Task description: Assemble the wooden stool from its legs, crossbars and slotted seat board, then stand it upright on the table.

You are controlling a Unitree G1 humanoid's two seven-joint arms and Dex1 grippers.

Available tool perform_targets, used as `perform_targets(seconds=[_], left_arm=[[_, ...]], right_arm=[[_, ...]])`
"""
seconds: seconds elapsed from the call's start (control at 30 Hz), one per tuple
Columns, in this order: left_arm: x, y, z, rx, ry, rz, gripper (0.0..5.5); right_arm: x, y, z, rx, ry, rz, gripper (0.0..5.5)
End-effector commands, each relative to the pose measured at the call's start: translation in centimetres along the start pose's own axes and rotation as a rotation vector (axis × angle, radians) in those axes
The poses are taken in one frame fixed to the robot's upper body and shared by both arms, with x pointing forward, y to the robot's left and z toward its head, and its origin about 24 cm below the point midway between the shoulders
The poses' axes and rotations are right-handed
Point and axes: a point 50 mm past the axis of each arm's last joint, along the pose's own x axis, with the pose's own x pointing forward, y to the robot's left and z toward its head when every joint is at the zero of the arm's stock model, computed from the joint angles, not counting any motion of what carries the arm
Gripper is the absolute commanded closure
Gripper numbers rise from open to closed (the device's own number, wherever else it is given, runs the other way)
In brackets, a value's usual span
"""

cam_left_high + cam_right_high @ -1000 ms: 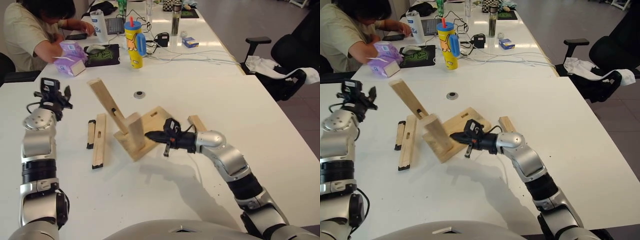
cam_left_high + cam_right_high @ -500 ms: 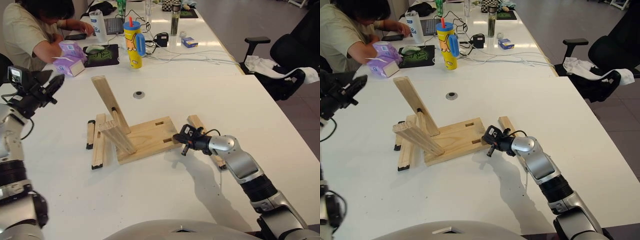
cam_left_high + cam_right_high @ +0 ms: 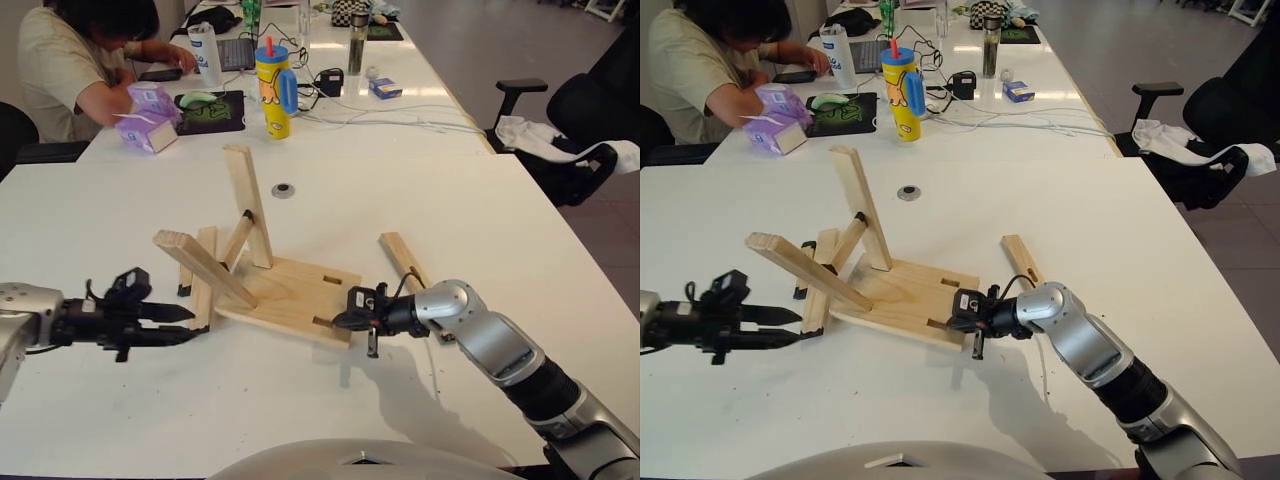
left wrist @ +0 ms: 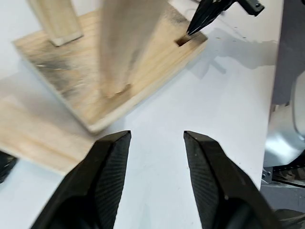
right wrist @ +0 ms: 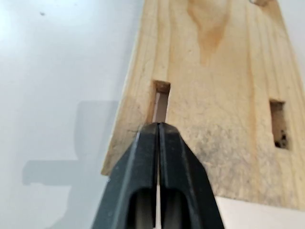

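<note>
Right pincer (image 3: 340, 322): fingers pressed together, empty, tips touching the near edge of the seat board (image 3: 295, 300) at one slot (image 5: 161, 98). Left pincer (image 3: 190, 322): open to a moderate gap, holding nothing, low over the tabletop (image 3: 250, 400), just short of the board's opposite end. The board lies flat between the two pincers. Beyond the left pincer, a tilted leg (image 3: 203, 265) and an upright leg (image 3: 250, 205) stand in the board, with a crossbar (image 3: 237, 240) between them. A loose leg (image 3: 398, 255) lies flat just behind the right pincer.
</note>
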Motion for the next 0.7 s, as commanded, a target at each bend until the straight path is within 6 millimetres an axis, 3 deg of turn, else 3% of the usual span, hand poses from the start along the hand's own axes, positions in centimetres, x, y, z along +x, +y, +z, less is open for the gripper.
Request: perform_targets(seconds=[0.03, 0.17, 0.4, 0.53, 0.7], left_arm=[[3.3, -0.8, -1.2, -0.006, 0.087, 0.001, 3.42], [5.5, 1.0, -2.1, 0.084, 0.203, 0.175, 3.42], [10.7, 2.8, 1.0, 0.282, 0.131, 0.327, 3.42], [11.7, 4.2, 2.2, 0.336, 0.143, 0.458, 3.42], [11.5, 6.0, 2.5, 0.363, 0.172, 0.580, 3.42]], right_arm=[[1.7, 2.4, -2.6, 0.172, 0.090, 0.144, 5.50], [1.9, 2.2, -2.3, 0.202, 0.060, 0.148, 5.50], [2.8, 1.5, -1.8, 0.204, 0.013, 0.128, 5.50], [3.3, 0.2, -1.7, 0.182, -0.011, 0.057, 5.50], [4.6, -1.6, -2.0, 0.165, -0.017, -0.015, 5.50]])
